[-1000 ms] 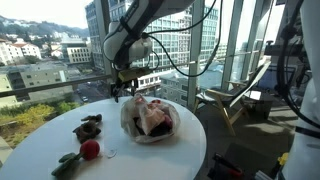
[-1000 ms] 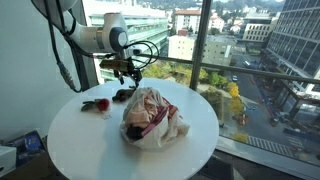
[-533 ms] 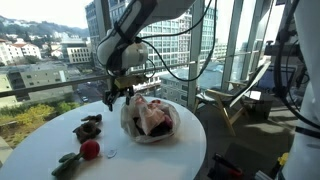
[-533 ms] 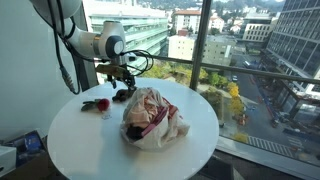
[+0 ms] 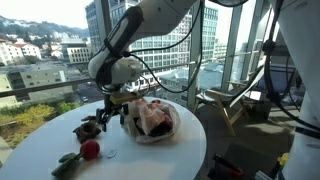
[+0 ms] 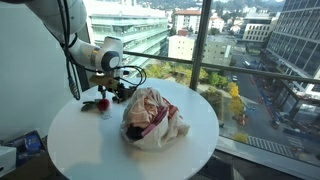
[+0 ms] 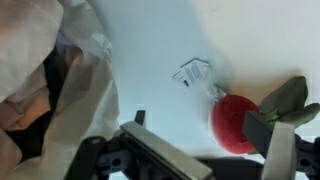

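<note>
Just above a round white worktop [image 5: 180,158], the end effector [image 5: 112,118] is seen with its jaws spread apart and nothing held between them. A dark toy [image 5: 88,127] is laid on the worktop just beside it, on the side away from a crumpled bag [image 5: 148,119]. Nearer the worktop's edge, a red ball [image 5: 90,149] is placed by a green thing [image 5: 68,163]. In the wrist view, the ball is seen near a white tag [image 7: 192,72].
</note>
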`<control>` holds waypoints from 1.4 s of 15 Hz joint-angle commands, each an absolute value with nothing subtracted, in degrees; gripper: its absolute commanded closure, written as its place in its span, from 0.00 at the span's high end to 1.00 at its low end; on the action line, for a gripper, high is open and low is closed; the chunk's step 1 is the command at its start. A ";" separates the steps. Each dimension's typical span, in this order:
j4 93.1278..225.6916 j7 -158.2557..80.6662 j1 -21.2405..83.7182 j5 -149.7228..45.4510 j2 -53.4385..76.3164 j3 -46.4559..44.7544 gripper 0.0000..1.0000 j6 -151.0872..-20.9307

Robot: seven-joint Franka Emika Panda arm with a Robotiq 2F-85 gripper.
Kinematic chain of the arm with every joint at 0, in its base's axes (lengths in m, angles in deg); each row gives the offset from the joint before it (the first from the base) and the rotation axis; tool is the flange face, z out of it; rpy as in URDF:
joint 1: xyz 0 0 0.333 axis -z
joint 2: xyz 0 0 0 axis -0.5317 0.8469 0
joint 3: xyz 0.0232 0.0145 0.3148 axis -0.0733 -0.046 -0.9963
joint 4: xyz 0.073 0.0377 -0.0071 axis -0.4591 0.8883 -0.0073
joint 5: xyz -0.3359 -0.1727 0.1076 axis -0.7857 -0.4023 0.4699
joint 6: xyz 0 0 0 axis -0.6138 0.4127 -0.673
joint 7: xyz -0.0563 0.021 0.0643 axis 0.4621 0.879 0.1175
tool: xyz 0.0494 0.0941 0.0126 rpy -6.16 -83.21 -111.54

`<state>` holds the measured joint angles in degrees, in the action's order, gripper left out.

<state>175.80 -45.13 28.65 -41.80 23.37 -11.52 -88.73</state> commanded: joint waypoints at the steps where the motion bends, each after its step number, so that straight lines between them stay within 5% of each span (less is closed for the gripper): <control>1: 174.30 -46.20 29.91 -41.05 25.91 -11.16 1.00 -86.67; 17: 171.93 -45.58 32.24 -42.83 35.11 -7.43 1.00 -88.79; 18: 171.60 -46.06 32.66 -42.40 35.49 -7.75 0.83 -89.13; 21: 170.62 -46.44 33.73 -41.66 36.36 -8.29 0.58 -89.44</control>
